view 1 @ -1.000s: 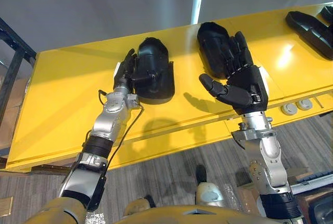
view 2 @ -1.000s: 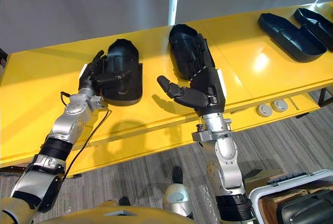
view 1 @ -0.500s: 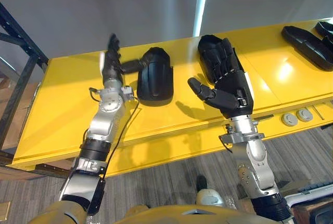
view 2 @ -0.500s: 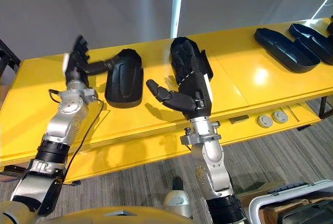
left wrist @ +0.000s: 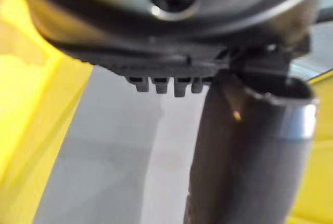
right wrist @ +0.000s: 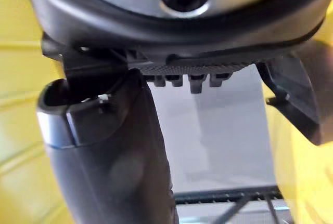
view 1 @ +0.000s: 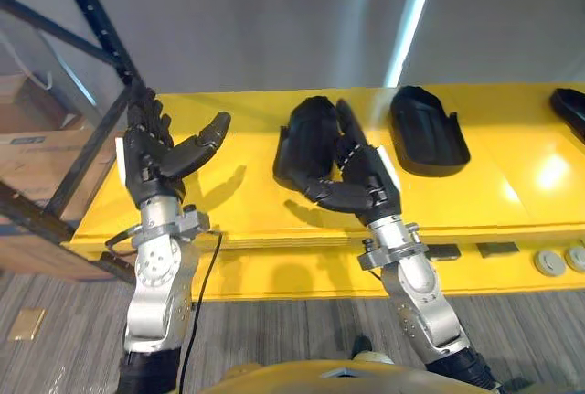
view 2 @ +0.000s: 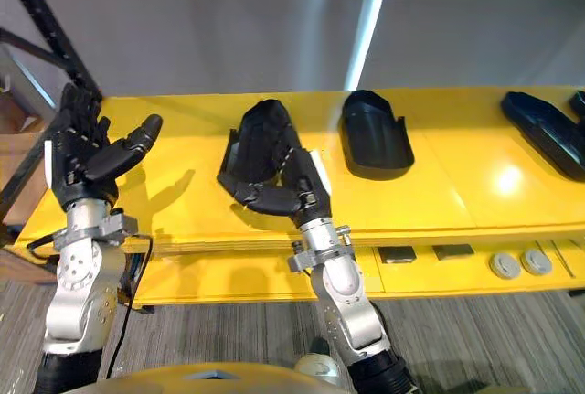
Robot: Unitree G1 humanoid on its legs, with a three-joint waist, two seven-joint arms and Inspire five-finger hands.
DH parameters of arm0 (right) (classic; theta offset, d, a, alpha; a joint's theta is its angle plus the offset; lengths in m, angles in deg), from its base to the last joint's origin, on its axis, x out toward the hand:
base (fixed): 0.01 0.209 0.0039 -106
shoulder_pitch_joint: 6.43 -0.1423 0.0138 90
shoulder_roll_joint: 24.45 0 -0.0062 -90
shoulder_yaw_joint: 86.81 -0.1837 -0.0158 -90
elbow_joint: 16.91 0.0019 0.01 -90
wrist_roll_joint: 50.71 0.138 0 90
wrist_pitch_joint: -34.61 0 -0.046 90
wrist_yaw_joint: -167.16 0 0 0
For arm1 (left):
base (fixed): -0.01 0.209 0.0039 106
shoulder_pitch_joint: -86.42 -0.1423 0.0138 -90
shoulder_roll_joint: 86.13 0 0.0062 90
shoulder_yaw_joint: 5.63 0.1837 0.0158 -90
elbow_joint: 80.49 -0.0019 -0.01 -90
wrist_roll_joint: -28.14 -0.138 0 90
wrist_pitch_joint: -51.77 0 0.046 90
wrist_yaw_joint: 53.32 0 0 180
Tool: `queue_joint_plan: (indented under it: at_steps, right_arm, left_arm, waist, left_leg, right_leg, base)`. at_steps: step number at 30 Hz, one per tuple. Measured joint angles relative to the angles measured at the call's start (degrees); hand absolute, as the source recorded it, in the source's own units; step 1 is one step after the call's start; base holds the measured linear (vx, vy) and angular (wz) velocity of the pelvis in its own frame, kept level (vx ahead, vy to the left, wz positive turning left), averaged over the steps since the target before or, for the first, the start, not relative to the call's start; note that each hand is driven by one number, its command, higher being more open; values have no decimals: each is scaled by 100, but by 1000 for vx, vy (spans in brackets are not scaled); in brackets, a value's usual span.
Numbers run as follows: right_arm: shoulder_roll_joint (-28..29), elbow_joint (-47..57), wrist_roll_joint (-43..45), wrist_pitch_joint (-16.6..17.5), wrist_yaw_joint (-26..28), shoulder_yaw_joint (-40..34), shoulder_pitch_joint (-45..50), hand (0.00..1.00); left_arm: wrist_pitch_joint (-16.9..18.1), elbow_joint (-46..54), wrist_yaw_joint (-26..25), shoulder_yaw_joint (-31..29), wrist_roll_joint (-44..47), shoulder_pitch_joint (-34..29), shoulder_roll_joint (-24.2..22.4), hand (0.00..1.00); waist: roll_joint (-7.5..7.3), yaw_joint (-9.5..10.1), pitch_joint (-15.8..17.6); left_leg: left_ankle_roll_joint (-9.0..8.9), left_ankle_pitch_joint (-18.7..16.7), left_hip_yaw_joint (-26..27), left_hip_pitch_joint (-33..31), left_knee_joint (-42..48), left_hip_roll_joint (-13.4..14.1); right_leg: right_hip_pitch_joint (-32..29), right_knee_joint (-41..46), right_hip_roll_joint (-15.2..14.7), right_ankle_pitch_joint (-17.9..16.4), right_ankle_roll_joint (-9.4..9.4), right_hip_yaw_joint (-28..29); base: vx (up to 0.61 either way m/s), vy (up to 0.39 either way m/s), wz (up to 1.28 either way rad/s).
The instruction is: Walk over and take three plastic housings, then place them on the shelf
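At frame left, the left hand (view 1: 151, 161) hangs released over the desk (view 1: 247, 216) end. At centre, the right hand (view 1: 366, 184), fingers straight, overlaps a housing (view 1: 302, 143). Bare desk lies between them.

Table (view 1: 238, 207): stretching left to right across the space ahead.
Rack (view 1: 93, 19): standing at the table's left end, with a box (view 1: 37, 152) sitting behind its bars.
Left housing (view 1: 306, 138): lying on the table near the middle.
Second housing (view 1: 428, 129): lying just to its right, apart from it.
Third housing (view 2: 544, 129): lying well off to the right.
Left hand (view 1: 151, 152): hovering over the table's left end.
Right hand (view 1: 361, 184): hanging in front of the left housing, overlapping its near part.
Discs (view 2: 504, 266): sitting on the lower ledge, far right.
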Motion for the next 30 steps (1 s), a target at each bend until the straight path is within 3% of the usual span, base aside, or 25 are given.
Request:
queue_joint_plan:
  at_steps: [3, 7, 14, 18, 21, 22, 30]
  right_arm:
    - [48, -5, -199, -34, -299, 112, 6, 100]
    - [102, -5, -198, -11, -787, -86, 27, 100]
    - [141, -5, -598, 205, -1284, -899, 315, 100]
    - [90, 66, -734, 205, -1631, -1312, 478, 100]
    - [-122, 509, -890, 198, -1769, -1832, 789, 100]
    - [-304, 978, -753, 208, -1549, -2647, 1165, 100]
    - [-303, 977, -513, 219, -1428, -2618, 1143, 100]
  left_arm:
    - [99, 77, 323, 63, -6, -382, -4, 100]
    - [160, 4, 611, 188, -100, -775, -11, 100]
    - [1168, -53, 870, 206, -79, -925, -79, 100]
    - [1275, -51, 830, 177, -79, -979, -79, 100]
    - [1364, 77, 801, 28, -78, -1289, -80, 100]
    - [1501, 307, 514, -245, -99, -1379, -85, 100]
    - [1502, 302, 516, -201, -99, -1347, -87, 100]
  waist:
    - [-48, 116, -29]
    - [-85, 99, -48]
    - [-84, 96, -53]
    - [-85, 113, -53]
    - [-69, 106, -44]
    - [35, -42, 237]
    - [38, -49, 375]
  left_leg:
    - [-32, 78, -81, -10, -143, -8]
    - [-44, 160, -88, -8, -263, 4]
    - [-47, 311, -85, 41, -438, 18]
    - [-47, 308, -83, 65, -465, 8]
    - [-48, 301, -66, 66, -482, 14]
    - [-64, 205, 177, 109, -428, 58]
    - [-60, 115, 111, 63, -140, 46]
  right_leg:
    - [-3, 0, -1, -19, -19, -84]
    - [-33, 0, 9, -38, -33, -164]
    - [-72, 2, 32, -36, -37, -178]
    - [-49, 1, 28, -37, -36, -173]
    - [-69, 1, 42, -44, -29, -111]
    - [-169, 1, 100, -49, -18, 100]
    - [-83, 2, 104, -48, -19, 116]
  base:
    - [-31, -18, 18]
    - [-18, -12, 5]
    - [0, 0, 0]
    - [0, 0, 0]
    - [0, 0, 0]
    - [0, 0, 0]
    - [-6, 3, 0]
